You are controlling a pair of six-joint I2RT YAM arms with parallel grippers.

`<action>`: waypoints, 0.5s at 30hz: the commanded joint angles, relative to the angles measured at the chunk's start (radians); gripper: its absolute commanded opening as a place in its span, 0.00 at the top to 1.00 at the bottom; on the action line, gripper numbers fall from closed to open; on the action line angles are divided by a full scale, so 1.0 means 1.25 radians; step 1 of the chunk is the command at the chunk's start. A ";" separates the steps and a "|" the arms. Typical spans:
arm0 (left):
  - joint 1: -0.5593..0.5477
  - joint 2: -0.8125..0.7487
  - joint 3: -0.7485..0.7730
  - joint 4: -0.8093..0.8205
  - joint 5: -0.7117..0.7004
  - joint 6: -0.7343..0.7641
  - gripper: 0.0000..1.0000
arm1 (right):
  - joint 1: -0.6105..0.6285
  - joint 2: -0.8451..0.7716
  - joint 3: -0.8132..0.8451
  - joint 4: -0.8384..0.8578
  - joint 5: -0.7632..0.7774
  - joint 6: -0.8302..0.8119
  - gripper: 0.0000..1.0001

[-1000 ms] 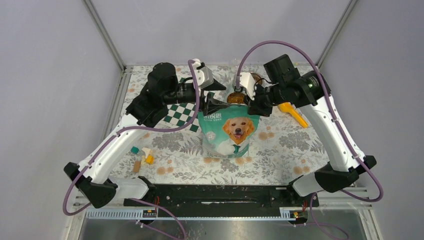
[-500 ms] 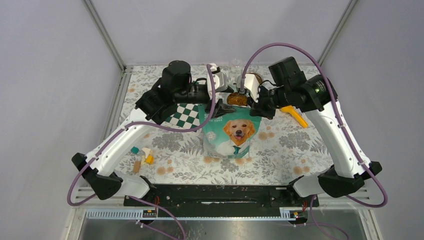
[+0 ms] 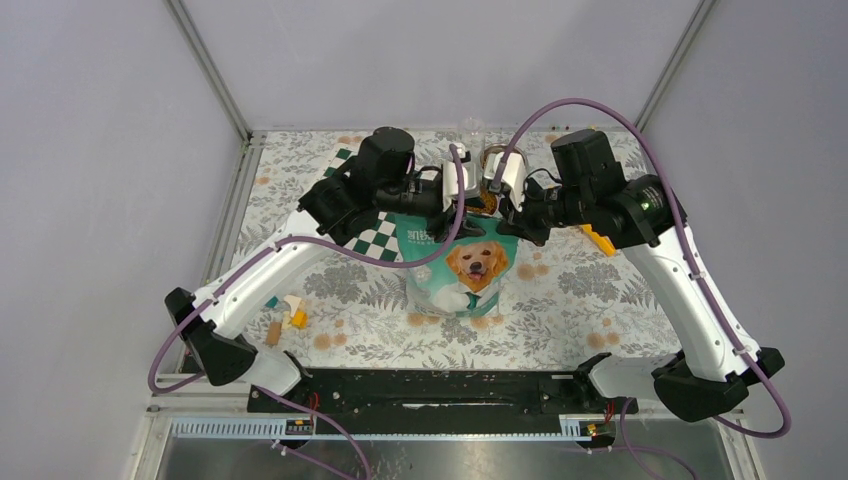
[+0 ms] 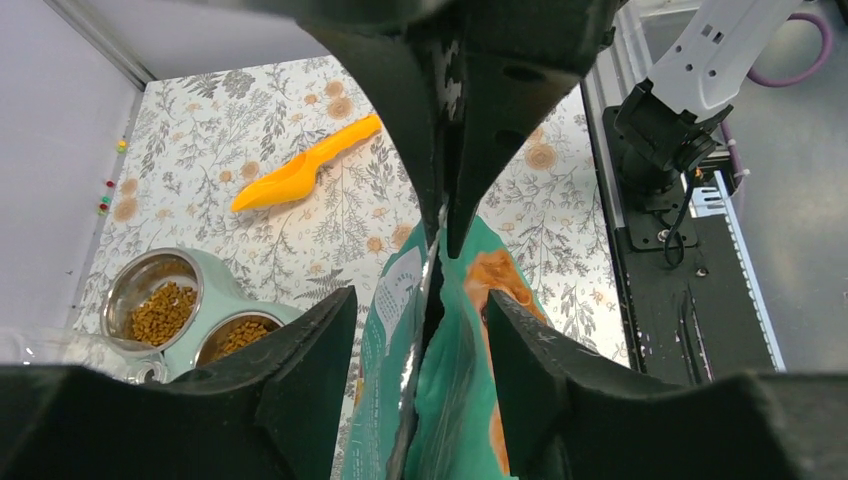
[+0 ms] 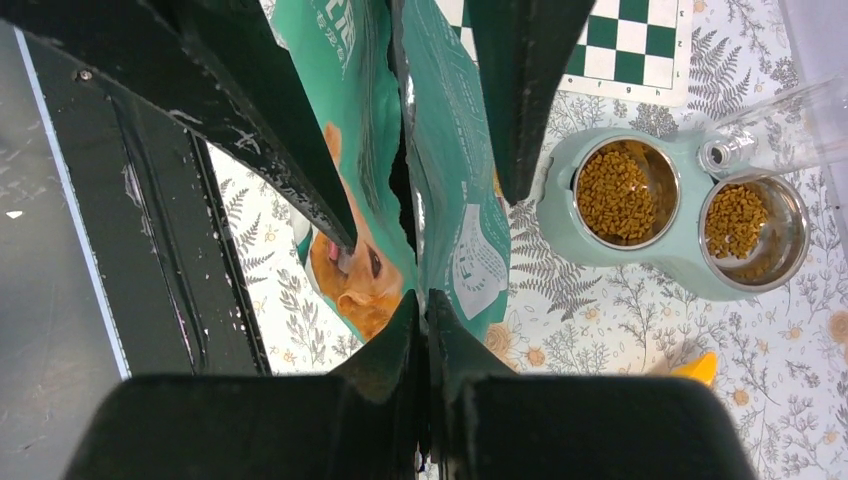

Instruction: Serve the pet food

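At the near left of the flowered table [image 3: 580, 300] lie a few small blocks [image 3: 285, 315], and beyond them a green-and-white checked mat [image 3: 365, 238]. Just right of the mat, the left gripper [image 4: 420, 300] straddles the top edge of the upright teal bag [image 3: 462, 270]. Its fingers stand apart, one on each side; whether they press the bag I cannot tell. The bag stands in the middle, its dog picture facing the near side. From the right, the right gripper [image 5: 425, 300] is pinched tight on the same top edge. Behind the bag, on the far side, the pet food [image 5: 612, 195] lies in both steel bowls of a pale green feeder [image 5: 560, 230]. Farther right lies an orange scoop [image 4: 300, 175].
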 commanded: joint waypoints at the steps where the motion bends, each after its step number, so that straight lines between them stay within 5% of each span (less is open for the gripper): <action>1: -0.015 0.010 0.050 -0.016 -0.027 0.050 0.51 | -0.002 -0.035 0.018 0.130 -0.076 0.035 1.00; 7: -0.029 0.020 0.072 -0.049 -0.061 0.083 0.74 | -0.001 -0.035 0.026 0.130 -0.075 0.035 1.00; 11: -0.030 0.019 0.094 -0.110 -0.110 0.128 1.00 | -0.001 -0.039 0.026 0.122 -0.044 0.030 1.00; 15: -0.030 -0.010 0.086 -0.172 -0.191 0.184 1.00 | -0.002 -0.044 0.032 0.103 0.020 0.022 1.00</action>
